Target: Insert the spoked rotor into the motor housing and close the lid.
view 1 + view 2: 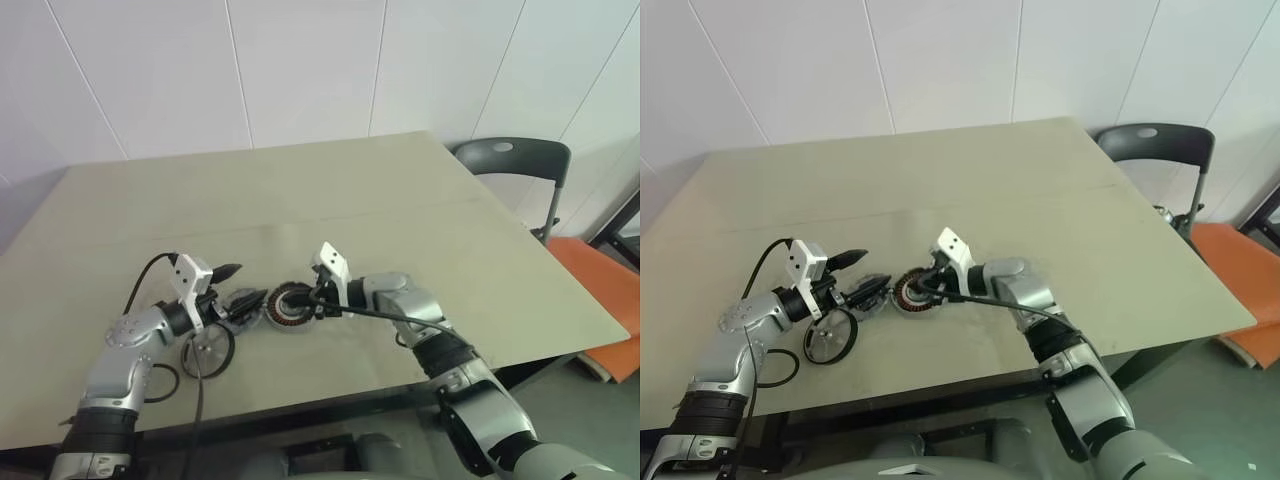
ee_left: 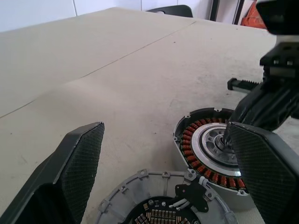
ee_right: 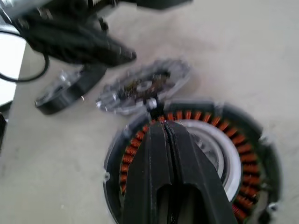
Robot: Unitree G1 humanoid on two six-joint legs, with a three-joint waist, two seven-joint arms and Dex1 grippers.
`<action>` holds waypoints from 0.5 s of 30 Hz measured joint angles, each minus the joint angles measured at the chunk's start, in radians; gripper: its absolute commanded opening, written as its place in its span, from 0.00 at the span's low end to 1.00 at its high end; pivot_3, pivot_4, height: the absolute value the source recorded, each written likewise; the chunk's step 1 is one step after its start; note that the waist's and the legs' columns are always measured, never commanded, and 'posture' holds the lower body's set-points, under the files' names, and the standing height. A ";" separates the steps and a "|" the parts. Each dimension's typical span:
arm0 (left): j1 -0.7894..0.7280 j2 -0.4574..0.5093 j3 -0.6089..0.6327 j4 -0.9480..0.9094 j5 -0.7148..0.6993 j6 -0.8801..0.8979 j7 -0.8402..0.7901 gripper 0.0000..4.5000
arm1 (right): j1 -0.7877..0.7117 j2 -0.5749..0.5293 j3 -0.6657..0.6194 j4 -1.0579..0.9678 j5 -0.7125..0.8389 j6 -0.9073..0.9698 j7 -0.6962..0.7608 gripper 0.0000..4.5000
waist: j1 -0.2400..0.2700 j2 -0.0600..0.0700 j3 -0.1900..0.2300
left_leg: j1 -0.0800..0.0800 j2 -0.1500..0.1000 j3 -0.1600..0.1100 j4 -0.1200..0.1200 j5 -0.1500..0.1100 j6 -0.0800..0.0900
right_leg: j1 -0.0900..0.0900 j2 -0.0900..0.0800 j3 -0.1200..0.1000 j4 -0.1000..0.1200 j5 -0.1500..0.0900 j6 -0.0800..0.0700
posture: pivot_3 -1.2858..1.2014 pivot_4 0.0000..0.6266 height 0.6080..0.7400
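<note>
Beige worktop [image 1: 330, 190]: pale, matte surface carrying all three parts near its front edge, under both arms.
Chair [image 1: 512, 160]: dark grey, standing past the worktop's far right corner, well apart from both sets of fingers.
Motor housing [image 3: 196, 154]: thick round puck with a dark rim, a ring of reddish-copper windings and a silver centre; it lies flat, open side up, directly under the right fingertips and just beyond the tip of the left fingers.
Spoked rotor [image 1: 830, 337]: thin dark-rimmed wheel, lying on the worktop below the left wrist, behind the left fingertips and on the far side of them from the housing; not touched by either set of fingers.
Lid [image 2: 163, 200]: grey notched disc with cut-outs, dark board and small wires showing at its middle; it lies flat between the two left fingers, low under them, with its edge just beside the housing's rim.
Left fingers [image 2: 79, 163]: two black textured pads spread wide, one on each side of the lid, nothing pinched between them, pointing toward the housing.
Right fingers [image 3: 166, 154]: pressed together into one black wedge, holding nothing, the tip over the housing's silver centre; whether it touches the metal cannot be told.
</note>
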 measured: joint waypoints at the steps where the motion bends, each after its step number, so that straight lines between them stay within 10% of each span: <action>1: 0.000 0.000 0.000 0.000 0.001 0.000 0.000 1.00 | 0.000 0.002 0.006 0.000 -0.009 -0.007 -0.012 0.01 | 0.000 0.000 0.000 | 0.000 0.000 0.000 0.000 0.000 0.000 | 0.000 0.000 0.000 0.000 0.000 0.000 | 0.52 0.00 1.00; 15: 0.000 0.000 0.000 0.000 0.001 0.000 0.002 1.00 | -0.020 0.038 0.069 0.029 -0.118 -0.081 -0.144 0.01 | 0.000 0.000 -0.001 | 0.002 0.000 0.000 0.000 0.000 0.000 | 0.002 0.000 0.000 0.001 0.000 0.000 | 0.52 0.00 1.00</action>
